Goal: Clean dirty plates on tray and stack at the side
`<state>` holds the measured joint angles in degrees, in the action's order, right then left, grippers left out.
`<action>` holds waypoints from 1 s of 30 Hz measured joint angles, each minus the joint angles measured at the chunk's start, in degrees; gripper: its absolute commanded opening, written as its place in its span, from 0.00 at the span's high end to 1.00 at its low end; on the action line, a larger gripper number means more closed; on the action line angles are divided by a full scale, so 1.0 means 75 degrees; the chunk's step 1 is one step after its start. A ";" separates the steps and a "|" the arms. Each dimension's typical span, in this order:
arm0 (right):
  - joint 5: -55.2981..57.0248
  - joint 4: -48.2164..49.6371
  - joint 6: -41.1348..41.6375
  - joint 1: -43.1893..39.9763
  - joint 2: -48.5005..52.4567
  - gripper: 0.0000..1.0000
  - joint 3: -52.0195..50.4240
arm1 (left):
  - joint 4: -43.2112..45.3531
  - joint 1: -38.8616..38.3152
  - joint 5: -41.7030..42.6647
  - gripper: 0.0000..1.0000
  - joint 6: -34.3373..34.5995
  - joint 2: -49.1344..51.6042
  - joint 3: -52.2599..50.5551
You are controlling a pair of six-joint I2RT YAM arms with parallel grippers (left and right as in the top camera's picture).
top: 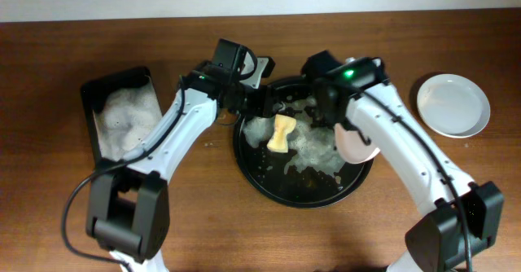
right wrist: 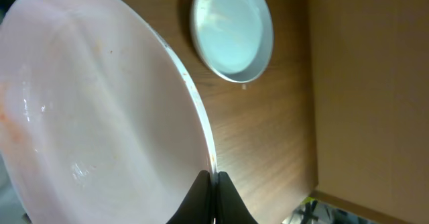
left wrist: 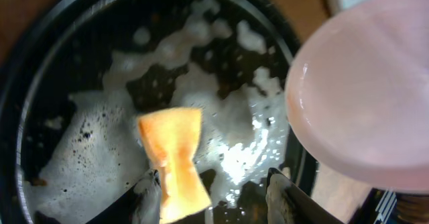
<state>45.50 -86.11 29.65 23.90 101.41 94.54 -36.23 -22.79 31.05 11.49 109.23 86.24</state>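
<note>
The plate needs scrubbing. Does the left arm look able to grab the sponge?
Probably yes: the left gripper is open right by the sponge, lying free on the foam; the held plate is off to the side.

Right jaws pinch the rim of a light pink plate [right wrist: 100,110]; a second plate [right wrist: 232,28] lies on the table [right wrist: 268,137].

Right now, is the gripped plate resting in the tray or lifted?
Lifted: right jaws shut on the plate rim, plate overhanging the tray edge.
</note>
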 measured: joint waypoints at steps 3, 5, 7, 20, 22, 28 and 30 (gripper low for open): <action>-0.0087 0.0105 -0.0344 -0.0219 0.0000 0.96 0.0236 | -0.0020 -0.0006 0.0000 0.49 -0.0108 -0.0221 0.0000; -0.0221 0.0140 -0.0452 -0.0219 0.0000 0.96 0.0248 | -0.0058 -0.0006 0.0000 0.49 -0.0143 -0.0221 0.0000; -0.0393 0.0122 -0.0618 -0.0219 0.0000 0.96 0.0271 | -0.0087 -0.0006 0.0000 0.48 -0.0163 -0.0221 0.0000; -0.0545 0.0181 -0.0959 -0.0189 0.0000 0.96 0.0280 | -0.0087 -0.0006 0.0000 0.48 -0.0166 -0.0221 0.0000; -0.0542 0.0181 -0.0956 -0.0181 0.0000 0.96 0.0280 | -0.0087 -0.0006 0.0000 0.48 -0.0166 -0.0221 0.0000; -0.0542 0.0184 -0.0962 -0.0181 0.0000 0.96 0.0280 | -0.0087 -0.0006 0.0000 0.48 -0.0166 -0.0221 0.0000; -0.0539 0.0233 -0.0953 -0.0213 0.0000 0.96 0.0280 | -0.0087 -0.0006 0.0000 0.48 -0.0166 -0.0221 0.0000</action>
<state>41.45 -84.36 22.50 22.31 101.41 96.64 -36.88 -22.83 31.05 10.24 107.57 86.24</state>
